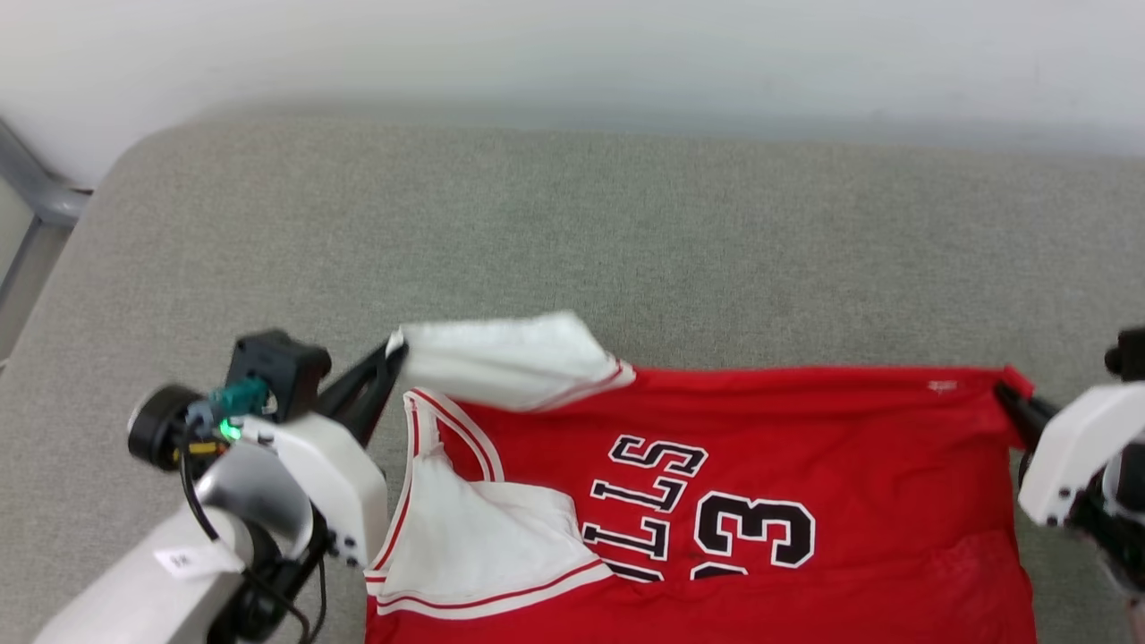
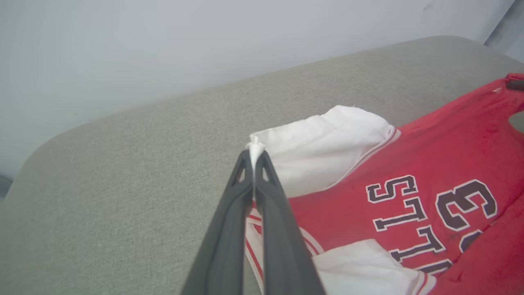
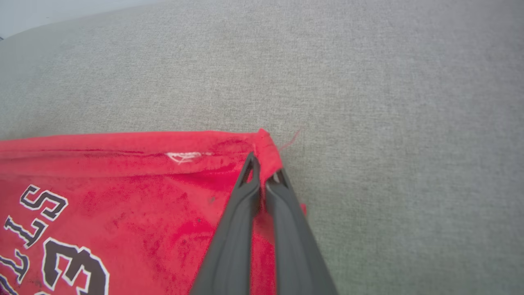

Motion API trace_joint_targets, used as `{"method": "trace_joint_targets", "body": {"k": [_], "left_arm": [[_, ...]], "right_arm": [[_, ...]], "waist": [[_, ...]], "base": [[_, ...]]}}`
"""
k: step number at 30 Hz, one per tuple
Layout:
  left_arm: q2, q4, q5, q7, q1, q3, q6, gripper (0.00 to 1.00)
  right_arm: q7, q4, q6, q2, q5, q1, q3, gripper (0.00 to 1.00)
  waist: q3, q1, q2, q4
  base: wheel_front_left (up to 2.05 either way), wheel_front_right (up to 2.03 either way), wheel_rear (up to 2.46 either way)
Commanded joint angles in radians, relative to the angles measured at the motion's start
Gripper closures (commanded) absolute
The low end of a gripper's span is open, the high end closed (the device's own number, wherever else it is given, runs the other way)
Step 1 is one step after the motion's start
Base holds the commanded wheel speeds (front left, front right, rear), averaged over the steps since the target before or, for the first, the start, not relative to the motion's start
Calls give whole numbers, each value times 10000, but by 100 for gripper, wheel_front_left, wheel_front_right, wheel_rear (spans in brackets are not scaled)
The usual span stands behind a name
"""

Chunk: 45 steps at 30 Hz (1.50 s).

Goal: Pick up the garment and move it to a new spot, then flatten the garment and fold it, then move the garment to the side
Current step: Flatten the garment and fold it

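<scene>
red garment [image 1: 877, 447] front: "LLS", 3, black, white-edged, partly hidden | left forearm tag [image 1: 182, 561]: illegible

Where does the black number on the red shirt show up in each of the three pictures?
Head view: the number lower middle, on the red garment.
Left wrist view: the number at the right side.
Right wrist view: the number bottom left, partly cut off.
Shared landmark: the hem corner pinched by the right gripper, seen in all three.

Red jersey garment [image 1: 805, 429], white short sleeves, red-and-white striped trim, black white-edged lettering and "33"; under the garment, speckled grey woven fabric surface [image 1: 626, 224].
</scene>
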Motion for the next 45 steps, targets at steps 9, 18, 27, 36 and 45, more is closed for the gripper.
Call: {"method": "trace_joint_targets", "body": {"k": [9,18,27,36,45], "left_arm": [[135,-425,-376,-463,1643,-32,617,100],[324,-340,-625,-474,2847,-278,912,100],[344,147,-704,-296,3315,-694,737,100],[-64,1095,-519,-146,2918,-1159,251,100],[-297,1639,-321,-383,2692,-1356,62,0]], "right_arm": [[-694,-1109,-12,2,590,1868,-291,100],[-385,-2016,-12,-489,1368,3148,46,100],[62,-2515,-12,-1618,1615,3869,1095,100],[88,-2449,-12,-2513,1219,3844,2242,100],[-223,-2214,-14,-2485,1120,3476,2786,0]], "waist": [[-558,1,0,74],[-561,1,0,79],[-440,1,0,43],[-265,1,0,48],[-242,1,0,-28]], "base": [[0,0,0],[0,0,0],[0,0,0],[0,0,0],[0,0,0]]}}
